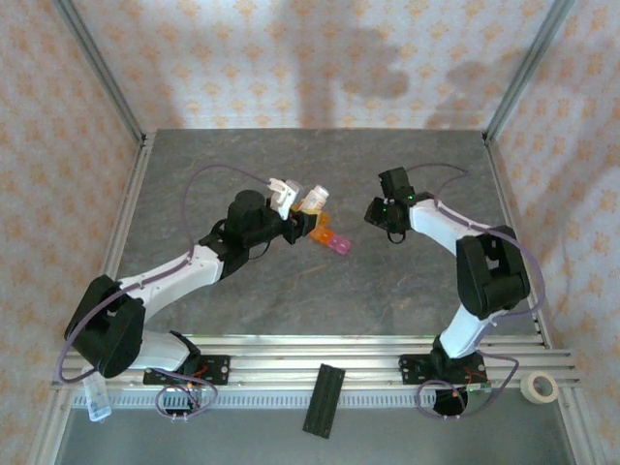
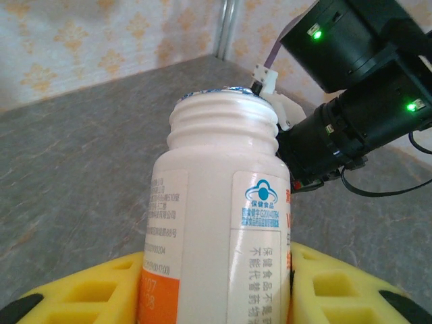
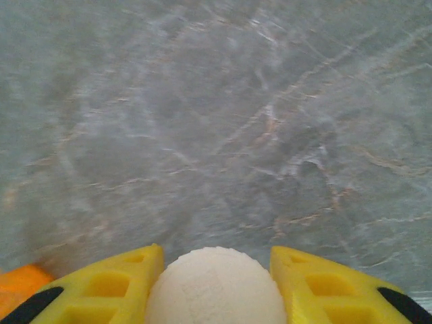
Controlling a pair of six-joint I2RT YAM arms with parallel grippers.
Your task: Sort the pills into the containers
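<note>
My left gripper (image 1: 300, 206) (image 2: 219, 260) is shut on a white pill bottle (image 1: 312, 200) (image 2: 219, 202). The bottle has an orange band, and its threaded neck is bare with no cap. Just below it on the table lie the containers, an orange cube (image 1: 319, 229) joined to a pink one (image 1: 340, 246). To their right, my right gripper (image 1: 374, 211) (image 3: 216, 253) is shut on a white domed cap (image 3: 214, 287) just above the grey tabletop. An orange corner (image 3: 19, 282) shows at the lower left of the right wrist view. The pills are hidden.
The right arm's black wrist (image 2: 351, 115) hangs to the right of the bottle. A black strip (image 1: 325, 399) lies across the front rails, with a tape roll (image 1: 540, 387) at the front right. Patterned walls and metal posts (image 1: 97, 68) enclose the grey table (image 1: 387, 291).
</note>
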